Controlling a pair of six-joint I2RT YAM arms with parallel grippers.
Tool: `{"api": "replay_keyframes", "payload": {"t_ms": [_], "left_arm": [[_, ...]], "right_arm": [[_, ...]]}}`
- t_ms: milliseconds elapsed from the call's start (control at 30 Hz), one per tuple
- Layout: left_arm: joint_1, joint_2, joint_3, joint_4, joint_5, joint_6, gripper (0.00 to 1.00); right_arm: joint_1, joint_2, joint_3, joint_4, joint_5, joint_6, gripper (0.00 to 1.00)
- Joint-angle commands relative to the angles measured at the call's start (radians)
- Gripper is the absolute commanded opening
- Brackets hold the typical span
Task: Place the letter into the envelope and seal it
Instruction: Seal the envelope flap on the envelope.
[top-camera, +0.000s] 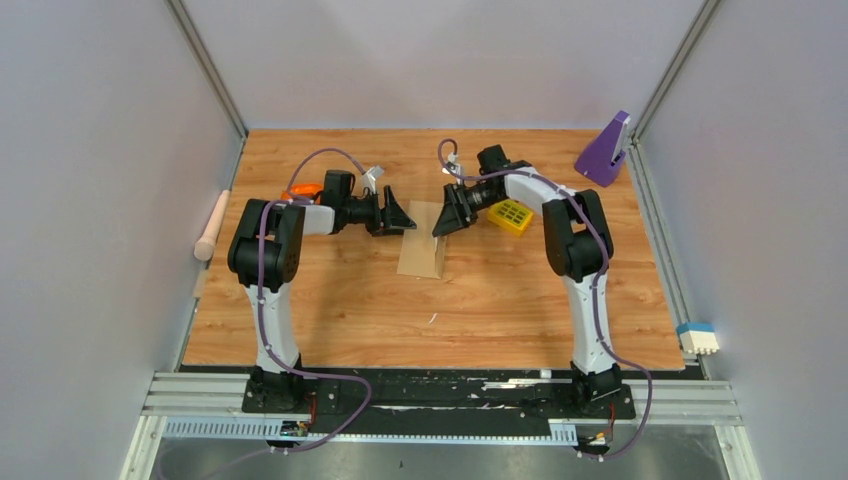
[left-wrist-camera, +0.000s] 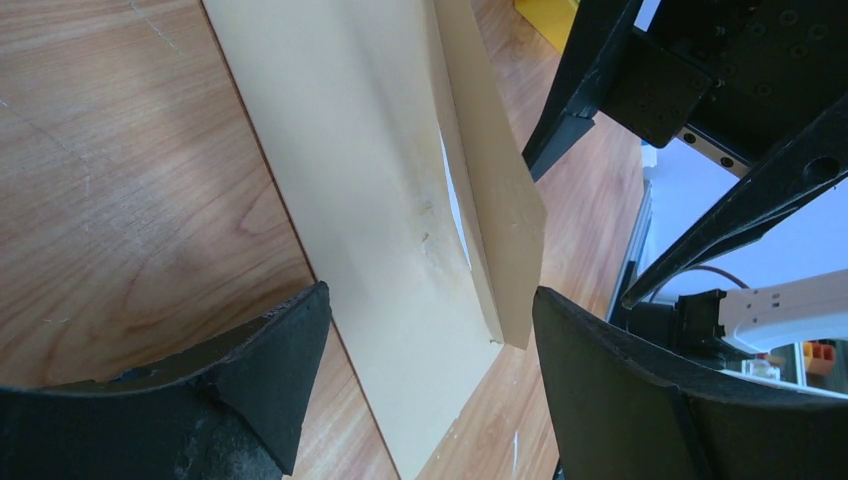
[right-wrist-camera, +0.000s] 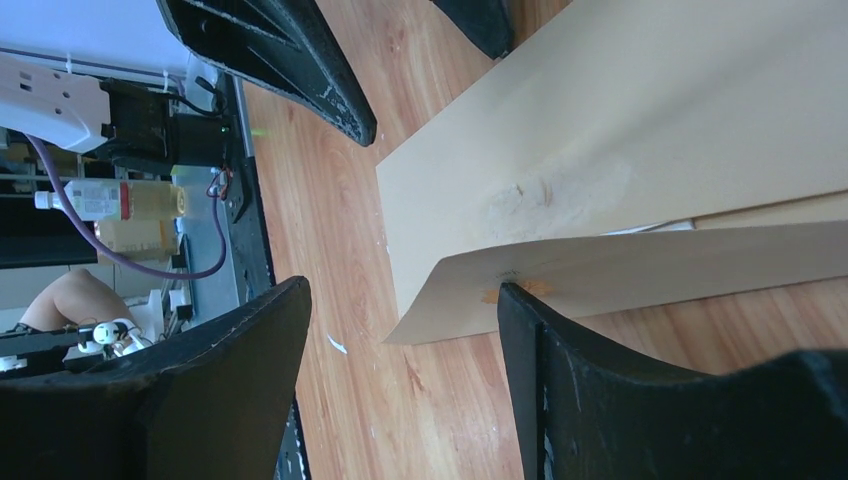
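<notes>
The letter hides inside the envelope; only a thin white edge shows. The left gripper and right gripper are open, holding nothing.

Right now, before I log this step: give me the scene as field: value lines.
envelope: flat on table, between both tools
flap: partly raised, not pressed down
letter: white sliver under flap, rest hidden
left tool: open, at envelope's left edge, holding nothing
right tool: open, at flap side, holding nothing; contact unclear
clutter: yellow block by right arm, purple stand far right
seal: not yet done
</notes>
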Motion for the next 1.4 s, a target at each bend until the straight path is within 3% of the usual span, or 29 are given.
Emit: {"api": "replay_keyframes", "payload": {"t_ms": [0, 600, 1367], "left_arm": [[-0.009, 0.055, -0.036, -0.097, -0.077, 0.021, 0.84], [-0.010, 0.051, -0.037, -0.094, -0.072, 0.015, 0.84], [-0.015, 0.047, -0.039, -0.087, -0.063, 0.008, 0.83]], "right_arm": [[0.017, 0.036, 0.070, 0.011, -0.024, 0.016, 0.70], [0.054, 0.154, 0.165, 0.002, 0.005, 0.044, 0.70], [0.103, 0.236, 0.141, -0.001, -0.080, 0.082, 0.72]]}}
